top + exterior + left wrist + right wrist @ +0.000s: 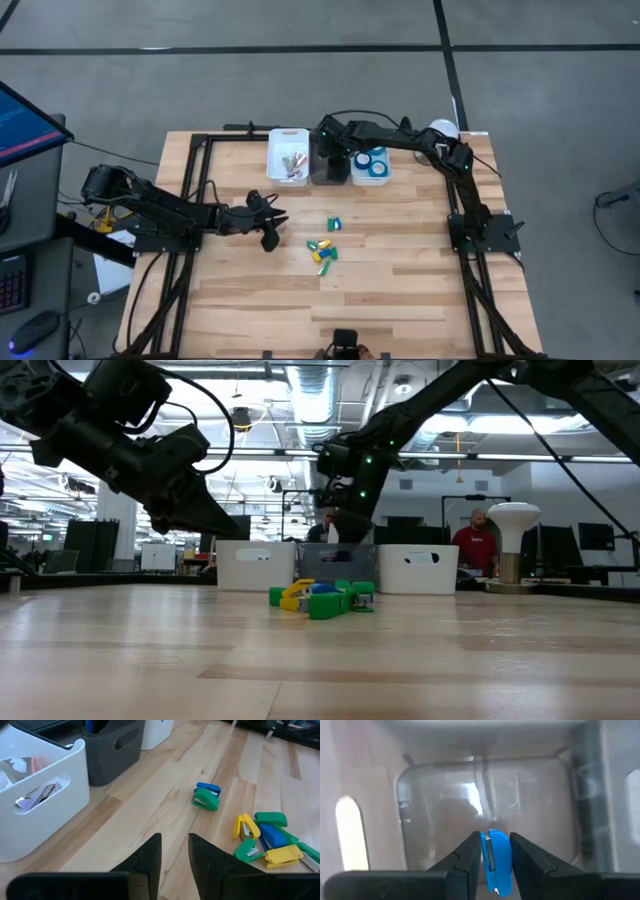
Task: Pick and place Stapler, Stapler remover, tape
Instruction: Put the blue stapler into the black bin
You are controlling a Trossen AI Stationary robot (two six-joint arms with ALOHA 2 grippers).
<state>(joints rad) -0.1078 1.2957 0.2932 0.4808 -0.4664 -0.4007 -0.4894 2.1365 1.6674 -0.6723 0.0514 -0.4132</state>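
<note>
My right gripper (335, 157) hangs over the dark grey bin (330, 170) at the far edge, shut on a small blue stapler (497, 862). My left gripper (272, 222) hovers at the table's left middle, open with nothing between its fingers (175, 855). Several small green, yellow and blue staplers lie in a pile (322, 252) at the table's middle, and a green and blue pair (334, 224) lies just beyond it. Blue tape rolls (373, 163) lie in the white bin to the right of the grey one. My right gripper pinches the blue stapler's two flat sides (501, 851) between its two fingers. The fingers slant steeply down from above into the grey bin's opening. The stapler stands edge-on between them, and the bin's floor (470, 795) shows beyond it.
A second white bin (288, 157) with small pale and metallic pieces stands left of the grey bin. A white lamp-like object (512, 540) stands at the far right corner. Black frame rails (195, 190) run along both table sides. Bare wood lies toward the near edge.
</note>
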